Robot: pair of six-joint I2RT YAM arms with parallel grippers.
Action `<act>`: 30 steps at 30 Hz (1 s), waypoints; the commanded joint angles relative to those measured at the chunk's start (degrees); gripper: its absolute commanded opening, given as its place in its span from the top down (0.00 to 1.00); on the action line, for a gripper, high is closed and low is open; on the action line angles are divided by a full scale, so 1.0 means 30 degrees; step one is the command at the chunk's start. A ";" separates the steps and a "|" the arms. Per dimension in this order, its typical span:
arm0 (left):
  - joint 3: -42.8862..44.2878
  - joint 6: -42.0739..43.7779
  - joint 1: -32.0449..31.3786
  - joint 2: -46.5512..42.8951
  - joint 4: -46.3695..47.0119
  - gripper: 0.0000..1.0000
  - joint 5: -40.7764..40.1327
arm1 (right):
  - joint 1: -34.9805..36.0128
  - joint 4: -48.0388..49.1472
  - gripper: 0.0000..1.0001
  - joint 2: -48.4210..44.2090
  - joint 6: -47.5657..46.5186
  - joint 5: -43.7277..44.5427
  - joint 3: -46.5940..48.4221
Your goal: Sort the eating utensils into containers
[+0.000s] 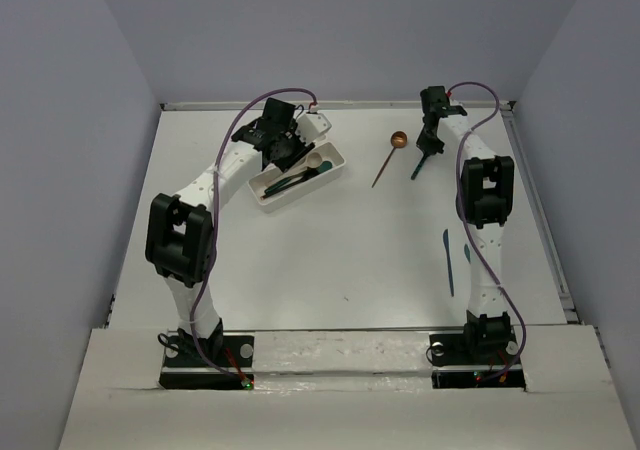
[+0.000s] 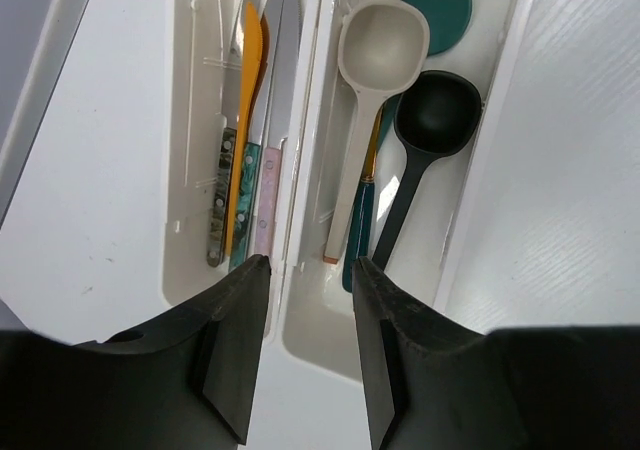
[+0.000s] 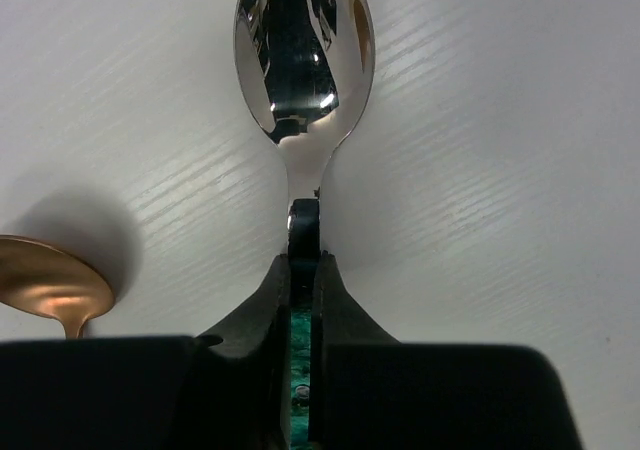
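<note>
1. Right gripper (image 3: pixel 303 262) is clamping its fingers tight on the dark teal handle of a mirror-silver metal spoon (image 3: pixel 303 50), bowl pointing away from the wrist.
2. That spoon is sitting far right over the white table (image 1: pixel 330 250); can't tell if the bowl is touching it.
3. A copper spoon (image 1: pixel 398 140) is lying on the table just left of it, apart from it, bowl at the far end.
4. Left gripper (image 2: pixel 310 270) is hovering far left with fingers apart and nothing between them, over the shared wall of two long white plastic trays.
5. The left-hand knife tray (image 2: pixel 190 170) is holding an orange plastic knife (image 2: pixel 250 70), a silver-bladed knife (image 2: pixel 285 60) and other handles packed alongside.
6. The right-hand spoon tray (image 2: pixel 462 220) is holding a cream spoon (image 2: pixel 375 50), a black spoon (image 2: pixel 437 110) and a teal spoon (image 2: pixel 440 0).
7. Two slim bluish knives (image 1: pixel 448 262) are lying loose on the near right of the table, beside the right arm.
</note>
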 commanded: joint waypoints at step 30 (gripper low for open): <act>1.5013 -0.9292 -0.3372 0.4653 -0.2875 0.36 1.0604 | 0.4604 1.1058 1.00 -1.8151 0.3156 -0.3185 -1.2980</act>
